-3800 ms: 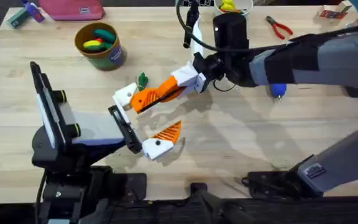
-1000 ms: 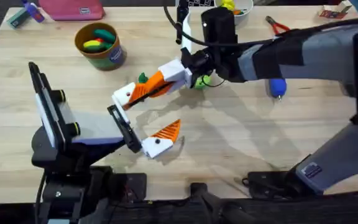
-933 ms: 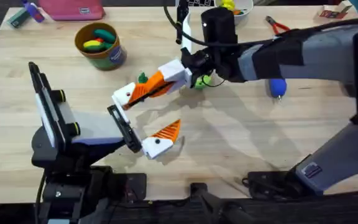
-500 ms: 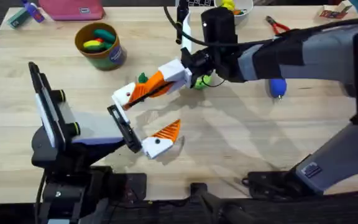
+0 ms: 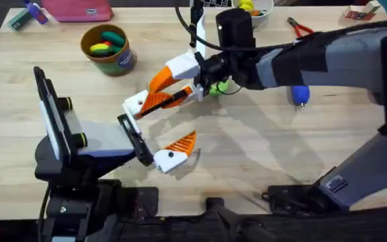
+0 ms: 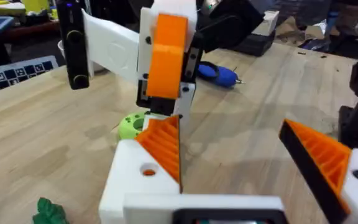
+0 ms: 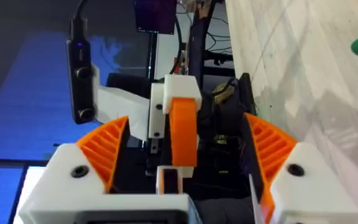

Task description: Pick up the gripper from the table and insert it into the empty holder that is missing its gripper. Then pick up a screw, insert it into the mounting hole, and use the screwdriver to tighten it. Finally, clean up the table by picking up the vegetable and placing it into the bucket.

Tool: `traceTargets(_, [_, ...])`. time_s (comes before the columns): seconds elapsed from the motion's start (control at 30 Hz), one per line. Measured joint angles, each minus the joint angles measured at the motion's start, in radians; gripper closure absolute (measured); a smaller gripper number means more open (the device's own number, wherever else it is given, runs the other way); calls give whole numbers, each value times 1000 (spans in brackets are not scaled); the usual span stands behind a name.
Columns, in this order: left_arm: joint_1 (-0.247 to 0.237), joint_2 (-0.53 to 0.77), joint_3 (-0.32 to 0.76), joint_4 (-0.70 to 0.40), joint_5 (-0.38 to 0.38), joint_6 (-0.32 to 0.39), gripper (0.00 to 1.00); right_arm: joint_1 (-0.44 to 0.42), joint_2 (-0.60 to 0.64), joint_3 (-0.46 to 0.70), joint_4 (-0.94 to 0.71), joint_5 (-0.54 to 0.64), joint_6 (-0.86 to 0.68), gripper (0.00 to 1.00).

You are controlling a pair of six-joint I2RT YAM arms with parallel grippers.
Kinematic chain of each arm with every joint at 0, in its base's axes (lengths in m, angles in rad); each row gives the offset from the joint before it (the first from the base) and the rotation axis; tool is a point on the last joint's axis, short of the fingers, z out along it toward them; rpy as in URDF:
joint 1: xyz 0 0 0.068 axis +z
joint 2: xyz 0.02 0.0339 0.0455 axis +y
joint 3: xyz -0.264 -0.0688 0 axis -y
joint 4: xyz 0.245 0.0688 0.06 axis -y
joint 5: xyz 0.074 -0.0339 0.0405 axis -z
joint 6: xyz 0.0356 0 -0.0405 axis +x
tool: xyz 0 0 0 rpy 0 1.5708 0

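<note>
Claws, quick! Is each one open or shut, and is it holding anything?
Left claw: open, holding nothing.
Right claw: open, holding nothing.

A robotics lab or workshop. Two robot arms are mounted at the near edge of a pale wooden table (image 5: 261, 154), with red-handled pliers (image 5: 302, 28) lying at the far right. Beyond the table, cables (image 7: 197, 37) hang and a checkered calibration board rests.
</note>
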Motion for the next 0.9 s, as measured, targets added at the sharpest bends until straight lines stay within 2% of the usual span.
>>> traceTargets(0.1, [0, 0, 0, 0, 0, 0, 14, -8, -2, 0, -2, 4, -11, 29])
traceTargets(0.2, [0, 0, 0, 0, 0, 0, 15, -76, -115, 0, -199, 71, -81, 26])
traceTargets(0.33, [0, 0, 0, 0, 0, 0, 16, -167, -271, 17, -557, 197, -221, 26])
traceTargets(0.43, [0, 0, 0, 0, 0, 0, 15, -224, -357, 73, -892, 348, -350, 25])
traceTargets(0.53, [0, 0, 0, 0, 0, 0, 15, -256, -396, 177, -1205, 521, -473, 26])
traceTargets(0.63, [0, 0, 0, 0, 0, 0, 15, -261, -392, 320, -1423, 691, -572, 61])
traceTargets(0.77, [0, 0, 0, 0, 0, 0, 15, -247, -354, 497, -1614, 906, -652, 123])
traceTargets(0.9, [0, 0, 0, 0, 0, 0, 15, -209, -272, 620, -1715, 1106, -689, 194])
